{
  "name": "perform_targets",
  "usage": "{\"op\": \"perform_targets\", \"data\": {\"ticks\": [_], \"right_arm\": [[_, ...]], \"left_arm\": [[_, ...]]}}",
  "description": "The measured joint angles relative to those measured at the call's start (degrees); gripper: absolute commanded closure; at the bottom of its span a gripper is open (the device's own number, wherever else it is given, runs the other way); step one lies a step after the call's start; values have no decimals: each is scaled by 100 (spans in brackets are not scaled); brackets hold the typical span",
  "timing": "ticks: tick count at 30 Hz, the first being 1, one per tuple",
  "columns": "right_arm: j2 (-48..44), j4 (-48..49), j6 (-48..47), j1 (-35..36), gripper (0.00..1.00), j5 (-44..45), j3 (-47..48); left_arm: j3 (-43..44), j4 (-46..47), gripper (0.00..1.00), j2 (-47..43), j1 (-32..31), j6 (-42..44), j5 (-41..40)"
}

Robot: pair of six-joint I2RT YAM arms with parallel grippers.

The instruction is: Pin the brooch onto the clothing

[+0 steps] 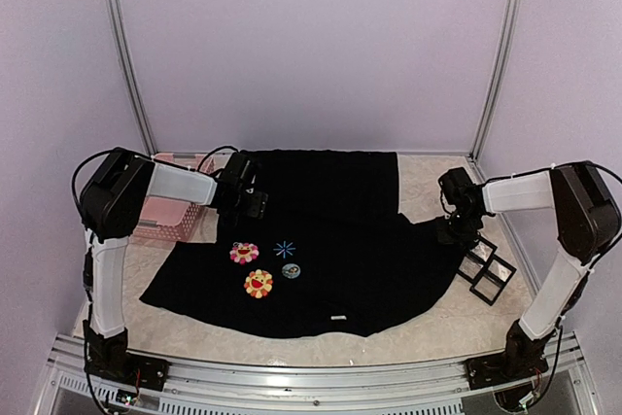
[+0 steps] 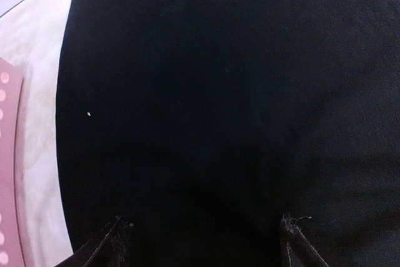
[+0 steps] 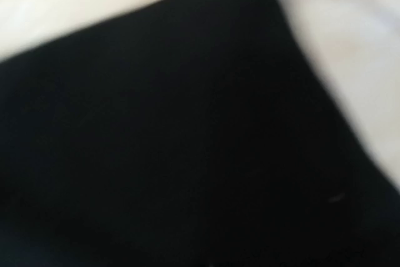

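Observation:
The clothing, a black T-shirt (image 1: 340,240), lies spread flat on the table. On its left front are a pink flower (image 1: 244,253), an orange-yellow flower (image 1: 259,283) and a blue starburst (image 1: 285,249); a white hem label (image 1: 338,318) is near the middle of its bottom edge. The brooch (image 1: 291,270), small and round, lies on the shirt just right of the flowers. My left gripper (image 1: 251,203) is low over the shirt's upper left part, open and empty, its fingertips (image 2: 119,226) wide apart above black cloth (image 2: 219,92). My right gripper (image 1: 455,227) is low at the shirt's right edge. The right wrist view is blurred and shows black cloth (image 3: 175,142) and the pale table.
A pink perforated basket (image 1: 170,206) stands at the left beside the shirt; its edge shows in the left wrist view (image 2: 6,154). Several small black-framed clear boxes (image 1: 486,269) lie at the right, next to my right gripper. Metal frame posts stand at the back corners.

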Motion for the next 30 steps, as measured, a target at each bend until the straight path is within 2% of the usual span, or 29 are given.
{"op": "perform_targets", "data": {"ticks": [2, 5, 9, 13, 19, 21, 26, 30], "right_arm": [[-2, -319, -149, 354, 100, 94, 140], [-26, -673, -328, 1311, 100, 162, 592], [-339, -649, -350, 2382, 100, -186, 802], [-442, -481, -214, 3099, 100, -817, 511], [-199, -205, 280, 4177, 100, -1467, -142], [-190, -37, 468, 4430, 100, -1591, -234], [-258, 76, 920, 5031, 100, -1622, -365], [-479, 28, 1241, 5390, 100, -1687, -590]], "left_arm": [[-173, -240, 20, -275, -181, 133, -50], [-345, -595, 23, -828, -575, 240, -79], [-979, -988, 40, -2175, -1211, 122, 2], [-1878, -1388, 47, -3195, -1915, -96, 293], [-2568, -2017, 59, -3032, -3414, -271, 1095], [-2669, -2173, 63, -2806, -3574, -365, 1252], [-2653, -2483, 62, -2684, -3687, -802, 1379], [-2651, -2872, 63, -2761, -4059, -1182, 1582]]}}
